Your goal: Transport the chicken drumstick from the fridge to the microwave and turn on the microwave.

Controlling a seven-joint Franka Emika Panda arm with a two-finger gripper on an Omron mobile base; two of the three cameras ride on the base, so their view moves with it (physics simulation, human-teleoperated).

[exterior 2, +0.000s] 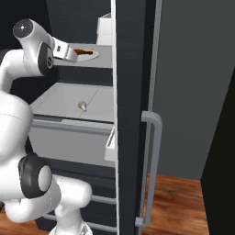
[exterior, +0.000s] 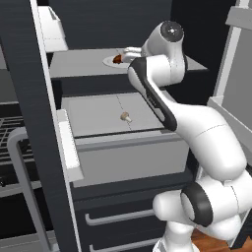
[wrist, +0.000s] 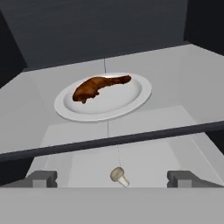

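Fridge (wrist: 39,83) shelf – chicken drumstick (wrist: 98,87) on white plate (wrist: 131,98) – unlabelled.

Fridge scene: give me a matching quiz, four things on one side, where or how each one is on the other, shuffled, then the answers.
Things:
1. drumstick
2. mushroom
3. plate
4. gripper

Places or states:
A. on the upper fridge shelf, carrying the meat
B. open, holding nothing
C. lying on the white plate
D. on the lower pale grey surface, below the shelf

Pairs: 1-C, 2-D, 3-A, 4-B
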